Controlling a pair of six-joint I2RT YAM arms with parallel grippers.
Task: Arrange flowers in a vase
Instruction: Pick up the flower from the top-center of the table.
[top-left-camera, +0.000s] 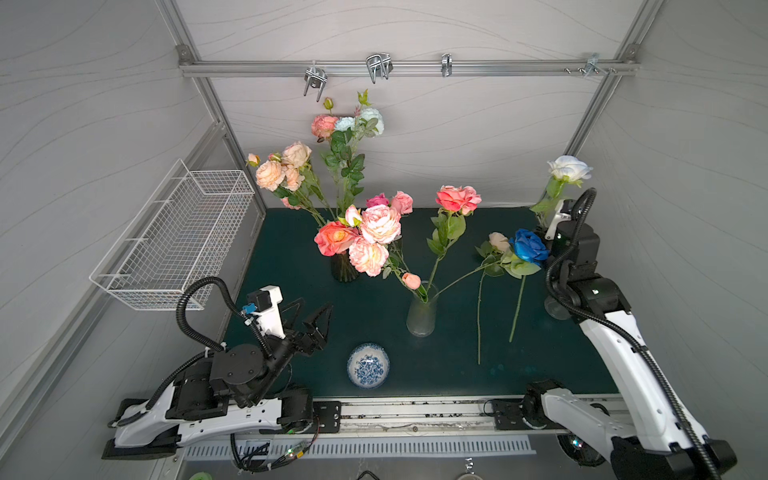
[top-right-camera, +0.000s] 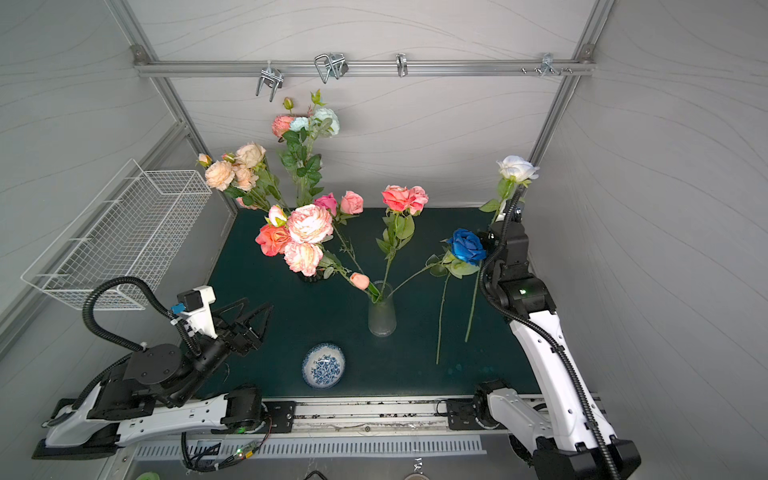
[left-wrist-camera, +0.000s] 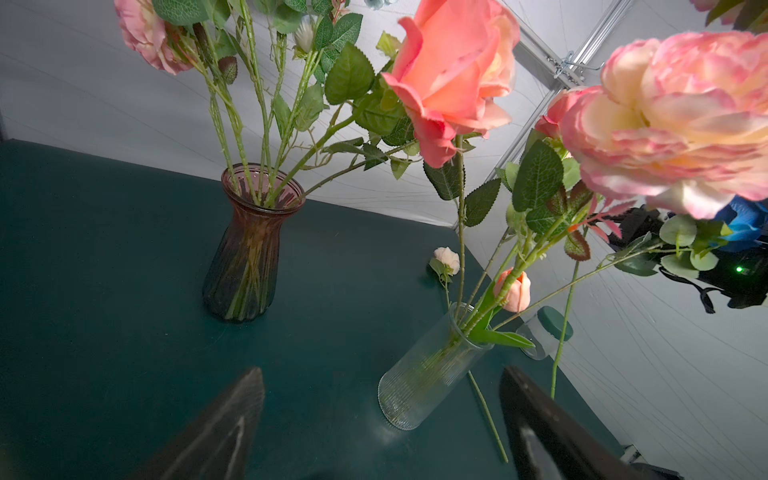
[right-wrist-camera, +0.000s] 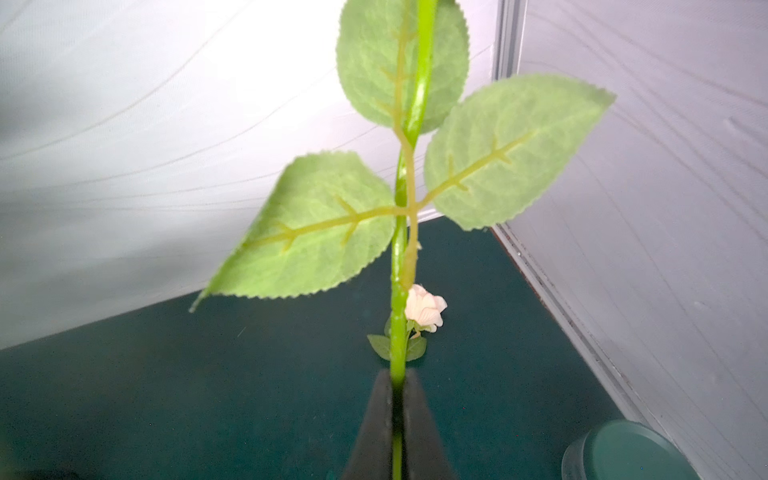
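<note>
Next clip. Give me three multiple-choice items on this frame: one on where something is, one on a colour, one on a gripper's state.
1. Where is the deep blue rose?
A. Lying on the table, between the clear vase and the right arm
B. Standing in the clear vase
C. Held up in the air

2. What colour is the head of the rose held by the right gripper?
A. Coral
B. White
C. Deep blue

3. What is the state of the left gripper?
A. Shut on a stem
B. Shut, empty
C. Open, holding nothing

Key: 1 B, its stem rises out of the clear vase. 2 B, the clamped stem rises to the white rose. 3 C, its fingers stand apart with nothing between them.
</note>
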